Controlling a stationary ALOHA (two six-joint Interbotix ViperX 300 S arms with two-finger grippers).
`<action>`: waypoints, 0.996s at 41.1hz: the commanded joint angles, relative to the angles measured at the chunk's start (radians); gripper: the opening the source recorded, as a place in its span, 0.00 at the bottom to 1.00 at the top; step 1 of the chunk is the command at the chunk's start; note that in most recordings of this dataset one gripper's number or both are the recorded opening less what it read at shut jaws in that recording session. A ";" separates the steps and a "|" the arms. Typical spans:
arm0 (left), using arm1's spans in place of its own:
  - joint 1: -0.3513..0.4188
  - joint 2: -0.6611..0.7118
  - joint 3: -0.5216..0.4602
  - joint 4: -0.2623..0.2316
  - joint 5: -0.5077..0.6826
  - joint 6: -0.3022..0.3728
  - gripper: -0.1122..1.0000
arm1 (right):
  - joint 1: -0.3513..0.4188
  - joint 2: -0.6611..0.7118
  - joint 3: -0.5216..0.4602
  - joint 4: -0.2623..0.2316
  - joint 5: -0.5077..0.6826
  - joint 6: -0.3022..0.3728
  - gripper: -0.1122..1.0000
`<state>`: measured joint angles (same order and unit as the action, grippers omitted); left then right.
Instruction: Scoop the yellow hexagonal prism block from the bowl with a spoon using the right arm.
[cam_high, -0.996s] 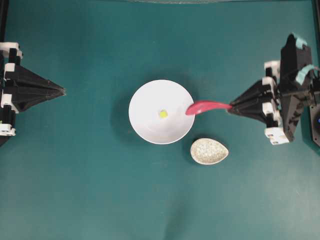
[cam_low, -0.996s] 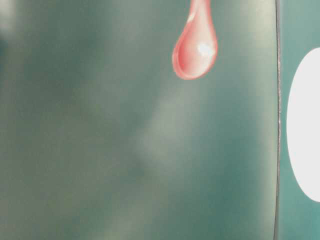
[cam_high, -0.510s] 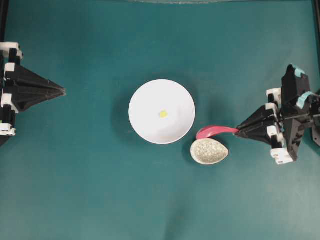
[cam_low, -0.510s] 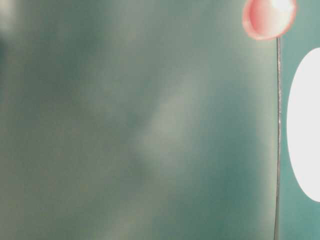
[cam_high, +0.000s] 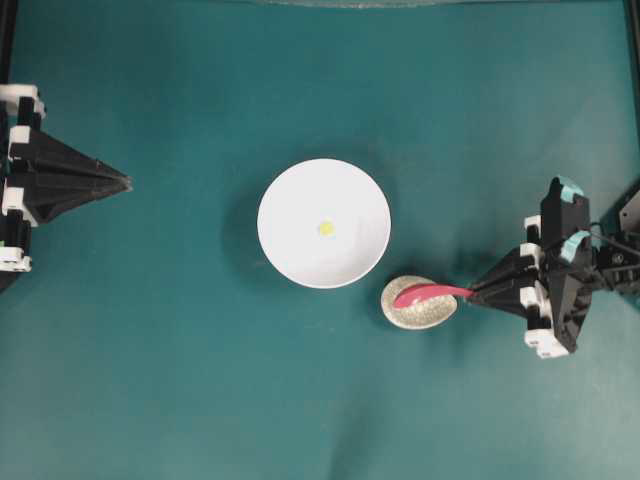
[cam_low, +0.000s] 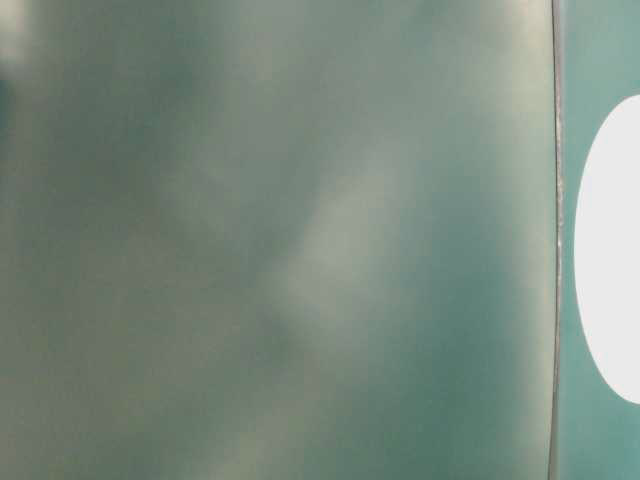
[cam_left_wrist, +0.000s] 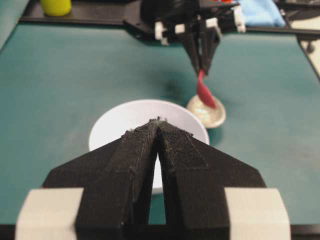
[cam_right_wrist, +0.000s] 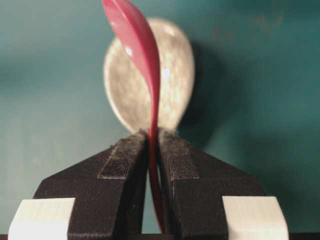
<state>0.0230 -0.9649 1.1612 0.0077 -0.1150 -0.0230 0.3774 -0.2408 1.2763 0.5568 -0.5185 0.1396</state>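
The right gripper (cam_high: 472, 294) was clamped on the handle of the red-pink spoon (cam_high: 425, 293), with both jaws pressed flat against it. The spoon's long axis ran almost level across the overhead view, from the gripper toward the left, and its oval head hung over the speckled beige spoon rest (cam_high: 412, 312). In the right wrist view the spoon (cam_right_wrist: 137, 45) stood on its edge, so the hollow side was turned sideways, not up. Whether the head touched the rest, I could not tell.

The yellow hexagonal prism block (cam_high: 325, 228) lay near the middle of the white bowl (cam_high: 290, 190), up and to the left of the spoon's head, past the near rim of the bowl. It looked tiny and bright, much smaller than the spoon's head, and it sat alone on the plain white floor of the bowl.

The left gripper (cam_high: 125, 181) had its jaws together on nothing and pointed toward the bowl from the far left, well apart from it. The right arm was the nearer one. In my judgement, to scoop, the head would have to go up-left over the rim and turn hollow side up.
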 joint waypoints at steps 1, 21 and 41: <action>0.002 0.008 -0.028 0.002 -0.005 -0.002 0.13 | 0.021 0.017 -0.009 0.034 -0.015 0.000 0.19; 0.002 0.008 -0.028 0.002 -0.005 -0.002 0.13 | 0.038 0.035 -0.011 0.110 0.005 0.000 0.22; 0.002 0.008 -0.029 0.002 -0.005 -0.002 0.13 | 0.037 0.035 -0.011 0.109 -0.008 -0.031 0.60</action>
<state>0.0230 -0.9649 1.1612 0.0077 -0.1150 -0.0230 0.4111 -0.1979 1.2763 0.6642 -0.5062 0.1197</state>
